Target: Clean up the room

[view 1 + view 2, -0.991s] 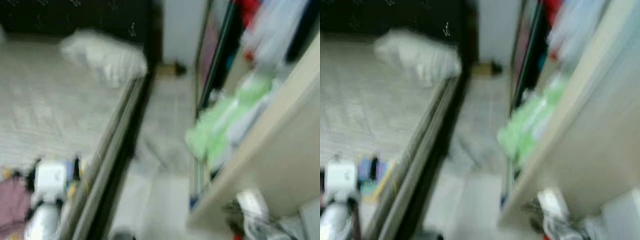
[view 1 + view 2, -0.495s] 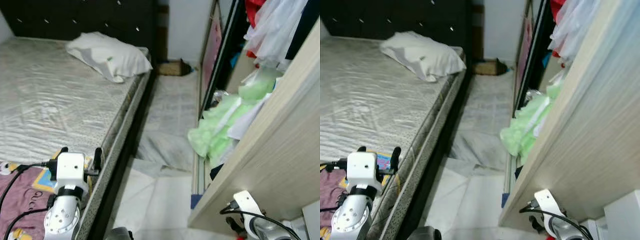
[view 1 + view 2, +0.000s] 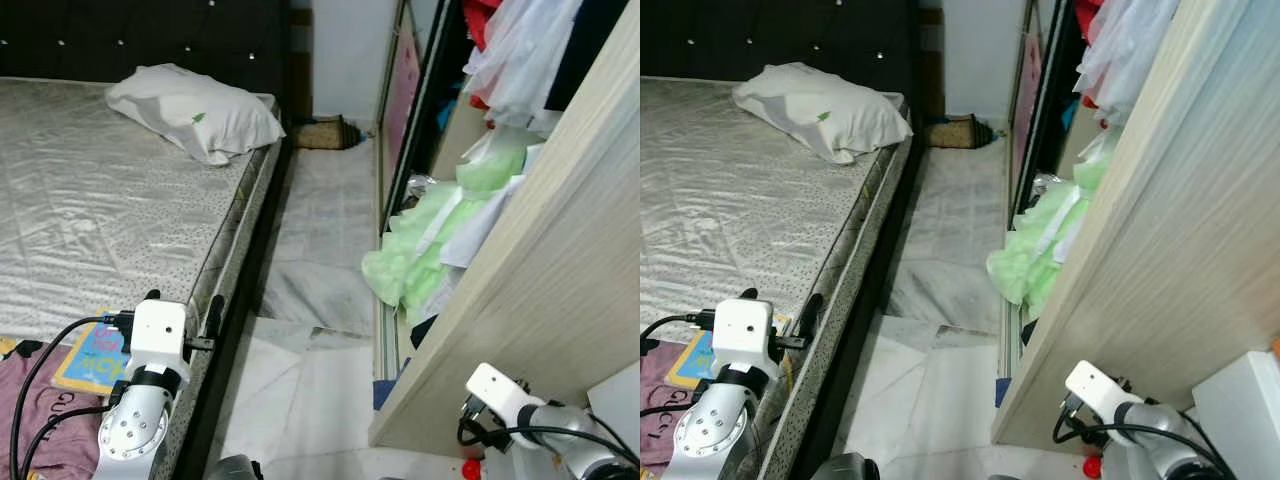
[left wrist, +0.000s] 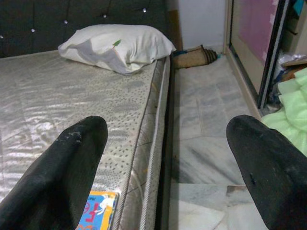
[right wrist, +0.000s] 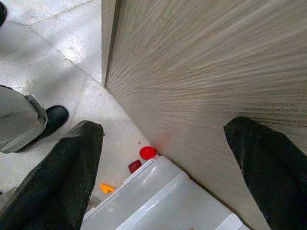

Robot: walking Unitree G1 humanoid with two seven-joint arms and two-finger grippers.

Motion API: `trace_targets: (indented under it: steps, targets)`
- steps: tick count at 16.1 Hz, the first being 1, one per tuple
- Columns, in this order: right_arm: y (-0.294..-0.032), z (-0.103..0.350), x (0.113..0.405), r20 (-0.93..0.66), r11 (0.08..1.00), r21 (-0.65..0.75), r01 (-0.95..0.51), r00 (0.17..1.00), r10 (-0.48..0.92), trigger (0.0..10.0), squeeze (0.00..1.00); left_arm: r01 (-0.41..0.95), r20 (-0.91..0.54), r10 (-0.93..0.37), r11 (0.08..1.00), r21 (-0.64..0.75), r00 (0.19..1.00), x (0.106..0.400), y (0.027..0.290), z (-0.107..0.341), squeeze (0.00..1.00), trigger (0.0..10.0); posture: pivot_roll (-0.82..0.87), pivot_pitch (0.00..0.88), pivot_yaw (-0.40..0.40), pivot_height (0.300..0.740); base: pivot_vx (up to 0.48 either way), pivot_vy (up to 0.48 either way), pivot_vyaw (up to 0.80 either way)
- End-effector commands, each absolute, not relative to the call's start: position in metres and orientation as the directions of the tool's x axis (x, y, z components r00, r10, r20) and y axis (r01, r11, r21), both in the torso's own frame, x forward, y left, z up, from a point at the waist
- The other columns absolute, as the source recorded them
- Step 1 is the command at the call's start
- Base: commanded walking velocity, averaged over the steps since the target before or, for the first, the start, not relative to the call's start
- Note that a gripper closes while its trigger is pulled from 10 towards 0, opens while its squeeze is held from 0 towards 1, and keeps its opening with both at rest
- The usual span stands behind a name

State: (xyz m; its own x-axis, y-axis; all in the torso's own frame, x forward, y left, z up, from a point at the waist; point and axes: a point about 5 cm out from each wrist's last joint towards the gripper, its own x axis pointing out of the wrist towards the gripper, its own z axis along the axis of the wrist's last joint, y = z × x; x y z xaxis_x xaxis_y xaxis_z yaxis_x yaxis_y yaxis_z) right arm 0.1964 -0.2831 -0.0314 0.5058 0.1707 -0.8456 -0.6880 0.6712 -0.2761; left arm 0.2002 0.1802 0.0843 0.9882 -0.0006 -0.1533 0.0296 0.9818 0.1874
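With both grippers, left (image 4: pixel 163 158) and right (image 5: pixel 158 158), spread and empty, I'd head down the aisle to the green clothes (image 3: pixel 415 255) spilling from the wardrobe (image 3: pixel 540 290), keeping clear of the bed (image 3: pixel 100 220).

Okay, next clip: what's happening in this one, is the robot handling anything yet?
Not yet. The robot stands in the narrow aisle between the bed and an open wardrobe, both arms low and holding nothing. The left gripper is open over the mattress corner, near a colourful book. The right gripper is open beside the wardrobe's side panel. Green clothes spill from the wardrobe. A pillow lies on the bed.
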Motion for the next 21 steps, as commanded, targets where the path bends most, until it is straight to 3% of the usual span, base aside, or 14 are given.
trace_targets:
  steps: [1,2,5,9,14,21]
  targets:
    - [-0.295,-0.015,0.211,-0.803,0.697,-0.349,-0.627,0.583,0.123,10.0,0.00,0.040,-0.153,-0.010,0.981,0.192,0.988,0.202,0.179,0.084,0.00,10.0,-0.05,0.000,-0.038,0.740,0.000,0.000,0.00]
    - [-0.301,-0.017,0.209,-0.788,0.766,-0.341,-0.544,0.610,0.083,10.0,0.00,0.034,-0.149,-0.006,0.982,0.185,0.989,0.203,0.180,0.086,0.00,10.0,-0.04,0.000,-0.035,0.740,0.000,0.000,0.00]
    - [-0.305,0.008,0.235,-0.578,0.918,-0.355,-0.179,0.814,-0.064,10.0,0.00,0.049,-0.121,-0.031,0.987,0.153,0.992,0.204,0.178,0.096,0.00,10.0,-0.05,0.000,-0.024,0.740,0.000,0.000,0.00]
    - [-0.274,0.043,0.236,-0.431,0.957,-0.283,-0.062,0.900,-0.069,10.0,0.00,0.128,-0.112,-0.110,0.979,0.161,0.988,0.204,0.171,0.100,0.00,10.0,-0.06,0.000,-0.015,0.740,0.000,0.000,0.00]
    - [-0.252,0.040,0.186,-0.467,0.979,-0.200,-0.048,0.882,-0.053,10.0,0.00,0.179,-0.096,-0.168,0.975,0.127,0.981,0.204,0.163,0.105,0.00,10.0,-0.07,0.000,-0.009,0.740,0.000,0.000,0.00]
    - [-0.246,0.060,0.192,-0.458,0.983,-0.182,-0.013,0.886,-0.073,10.0,0.00,0.187,-0.106,-0.175,0.975,0.120,0.979,0.203,0.163,0.105,0.00,10.0,-0.07,0.000,-0.009,0.740,-0.158,0.000,0.00]
